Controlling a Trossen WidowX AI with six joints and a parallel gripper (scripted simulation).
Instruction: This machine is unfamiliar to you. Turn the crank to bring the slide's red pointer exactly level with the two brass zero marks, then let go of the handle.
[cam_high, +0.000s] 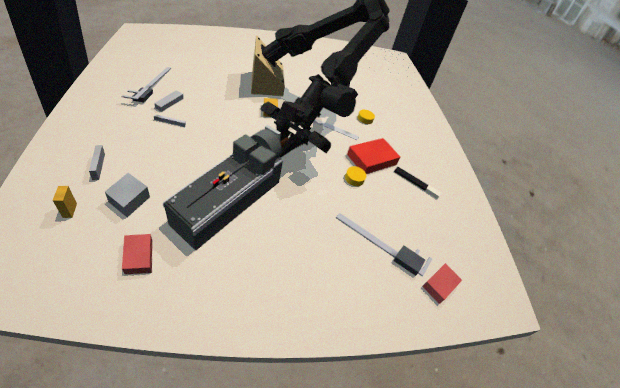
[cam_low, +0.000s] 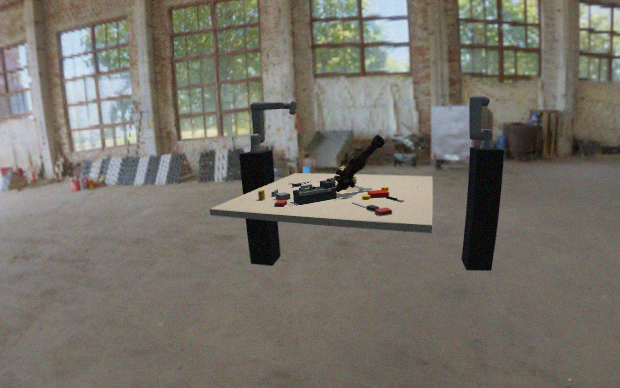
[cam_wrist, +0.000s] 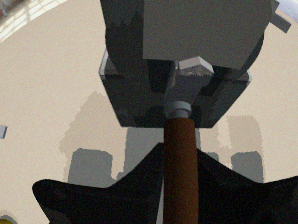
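The dark machine (cam_high: 227, 205) (cam_low: 315, 195) stands on the table with its slot running lengthwise. Its red pointer (cam_high: 216, 182) sits in the slot, slightly off the two brass marks (cam_high: 223, 176), toward the machine's near-left end; a small offset shows. The crank's brown handle (cam_wrist: 181, 175) sticks out from the crank arm (cam_wrist: 187, 82) at the machine's far end. My gripper (cam_high: 285, 145) (cam_wrist: 173, 148) is shut on this handle, one finger on each side. In the top view the arm mostly hides the crank; in the exterior view the pointer is too small to read.
Right of the machine lie a bright red block (cam_high: 374, 155), yellow discs (cam_high: 356, 176) (cam_high: 366, 116), a black-handled tool (cam_high: 411, 178) and a caliper-like tool (cam_high: 370, 235). Left of it are a grey block (cam_high: 127, 194), a red block (cam_high: 137, 253) and a yellow block (cam_high: 65, 201). A brass-coloured wedge (cam_high: 266, 77) stands behind.
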